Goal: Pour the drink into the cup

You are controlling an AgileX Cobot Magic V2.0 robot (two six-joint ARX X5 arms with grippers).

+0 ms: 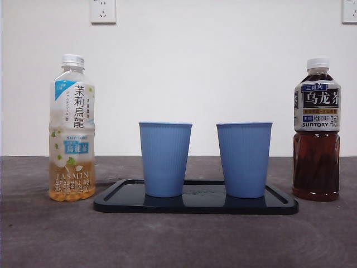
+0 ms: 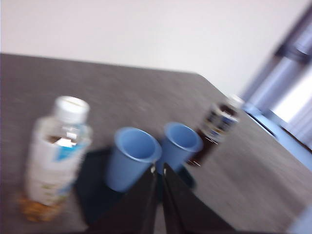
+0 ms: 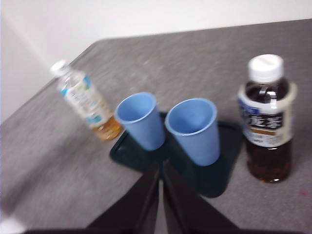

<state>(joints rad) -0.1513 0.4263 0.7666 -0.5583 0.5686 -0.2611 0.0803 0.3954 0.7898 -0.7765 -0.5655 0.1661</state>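
The left gripper (image 2: 158, 170) is above the near side of the table with its two black jaws pressed almost together and nothing between them; the right gripper (image 3: 160, 168) is much the same, jaws nearly touching and empty. Both are moving, still high enough that their cameras take in the whole layout before either commits to a bottle. Below and beyond them sits a dark tray (image 1: 122, 198) carrying two blue cups (image 1: 165, 159) side by side, mouths up, close together but not touching, which reads as deliberate: any spill would land on the tray rather than the grey table (image 1: 44, 234). To the left of the tray stands the jasmine tea bottle (image 1: 72, 128), pale and only partly full near its base; to the right stands the oolong tea bottle (image 1: 317, 131), dark and filled well up. Both are upright, clear of the tray and still capped, so I judge pouring has not begun and a cap must come off first. The level front view shows labels and liquid levels plainly yet no arm at all; the wrist views, blurred as they are, look down into the cups, which appear empty, something the front cannot show.
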